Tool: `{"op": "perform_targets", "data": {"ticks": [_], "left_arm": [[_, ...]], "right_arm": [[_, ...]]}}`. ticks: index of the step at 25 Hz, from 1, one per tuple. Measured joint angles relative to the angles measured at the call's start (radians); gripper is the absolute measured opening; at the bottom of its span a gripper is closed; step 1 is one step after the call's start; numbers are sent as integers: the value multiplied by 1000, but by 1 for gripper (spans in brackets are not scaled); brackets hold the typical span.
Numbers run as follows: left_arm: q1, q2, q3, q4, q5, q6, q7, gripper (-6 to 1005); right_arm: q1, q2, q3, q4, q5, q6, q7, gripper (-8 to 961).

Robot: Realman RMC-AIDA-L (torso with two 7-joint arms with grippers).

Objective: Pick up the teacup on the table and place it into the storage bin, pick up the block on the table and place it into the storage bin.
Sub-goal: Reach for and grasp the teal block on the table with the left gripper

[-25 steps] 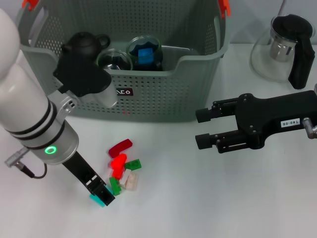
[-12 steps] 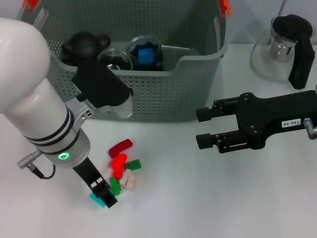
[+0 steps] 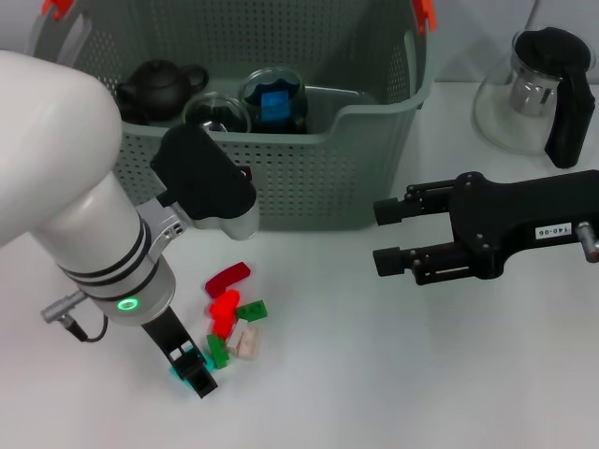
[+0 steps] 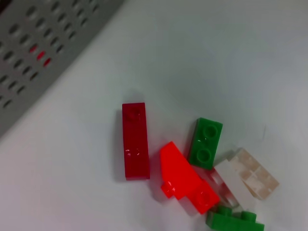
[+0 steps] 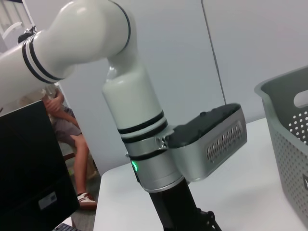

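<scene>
Six blocks — left gripper fingers straddle teal one; right gripper's wide.

left arm: swung rightward, toward the blocks | left end effector: barely shifted

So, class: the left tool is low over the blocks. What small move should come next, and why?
Probably close the left tool. In the head view its tips seem open around a teal block at the edge of the block pile, so closing them grips the block before heading to the bin.
</scene>
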Motion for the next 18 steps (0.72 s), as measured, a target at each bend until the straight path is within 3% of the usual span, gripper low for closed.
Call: {"op": "perform_targets", "data": {"ticks": [18], "left_arm": [[7,0,12,-8,1,-25,3,861]], "right_arm": [[0,-3,2,10,2,1,-4,731]]}}
